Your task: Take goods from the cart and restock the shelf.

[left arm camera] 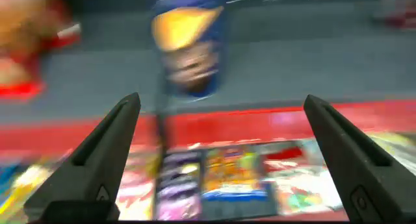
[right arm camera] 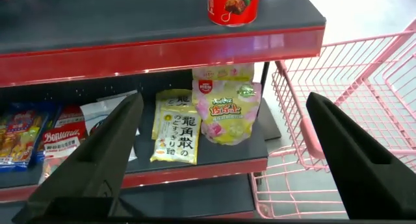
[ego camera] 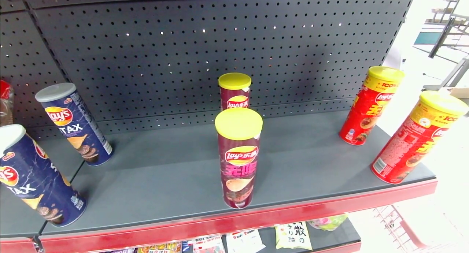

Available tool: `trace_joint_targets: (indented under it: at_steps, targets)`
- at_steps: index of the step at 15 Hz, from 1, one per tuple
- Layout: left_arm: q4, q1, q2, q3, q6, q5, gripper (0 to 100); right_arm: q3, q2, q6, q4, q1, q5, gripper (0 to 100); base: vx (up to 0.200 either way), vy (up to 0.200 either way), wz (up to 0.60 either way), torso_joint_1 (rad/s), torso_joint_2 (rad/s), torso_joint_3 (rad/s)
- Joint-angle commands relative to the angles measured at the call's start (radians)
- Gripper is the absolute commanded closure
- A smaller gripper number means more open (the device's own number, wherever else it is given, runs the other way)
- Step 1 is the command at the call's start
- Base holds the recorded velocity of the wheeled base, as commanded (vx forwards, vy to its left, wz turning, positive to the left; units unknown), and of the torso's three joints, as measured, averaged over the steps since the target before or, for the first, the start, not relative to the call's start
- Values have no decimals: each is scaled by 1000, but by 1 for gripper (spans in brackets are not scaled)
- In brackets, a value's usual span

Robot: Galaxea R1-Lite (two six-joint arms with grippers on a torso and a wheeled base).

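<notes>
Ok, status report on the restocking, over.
Left claw open, empty. Right claw open, empty. Six chip cans upright on shelf; pink cart beside the shelf end. Nothing blocking.

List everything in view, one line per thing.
blue cans: 2, blue, pale lids, shelf left.
maroon cans: 2, maroon, yellow lids, shelf middle, one behind the other.
red cans: 2, red, yellow lids, shelf right.
shelf: 1, grey, red front edge.
pegboard: 1, dark grey, behind cans.
snack packets: several, mixed colours, lower shelf.
cart: 1, pink, right of shelving.
left tool: 1, black, open, facing shelf.
right tool: 1, black, open, facing lower shelf.
</notes>
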Motion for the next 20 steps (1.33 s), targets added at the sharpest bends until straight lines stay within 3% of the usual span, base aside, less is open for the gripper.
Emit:
trace_joint_targets:
  at_steps: [1, 3, 5, 6, 7, 11, 16, 20]
  targets:
    - [0, 0, 2, 6, -22, 31, 0, 4, -5, -2, 1, -1, 1, 0, 0, 0, 0, 0, 0, 0]
    - [0, 0, 2, 6, 9, -26, 0, 4, -5, -7, 0, -1, 6, 0, 0, 0, 0, 0, 0, 0]
    - [20, 0, -1, 6, 12, -44, 0, 4, -5, -5, 0, -1, 6, 0, 0, 0, 0, 0, 0, 0]
    - [44, -1, -4, 6, 15, -92, 0, 4, -5, -7, 1, -1, 7, 0, 0, 0, 0, 0, 0, 0]
    - [60, -75, -33, 3, 24, -102, 0, 4, -5, -7, 0, -1, 6, 0, 0, 0, 0, 0, 0, 0]
    - [57, -75, -88, 4, 12, -60, 0, 4, -5, -7, 0, -1, 7, 0, 0, 0, 0, 0, 0, 0]
    - [57, -75, -88, 4, 13, -55, 0, 4, -5, -7, 0, -1, 6, 0, 0, 0, 0, 0, 0, 0]
    - [57, -75, -88, 4, 12, -55, 0, 4, -5, -7, 0, 0, 6, 0, -150, 0, 0, 4, -1, -1]
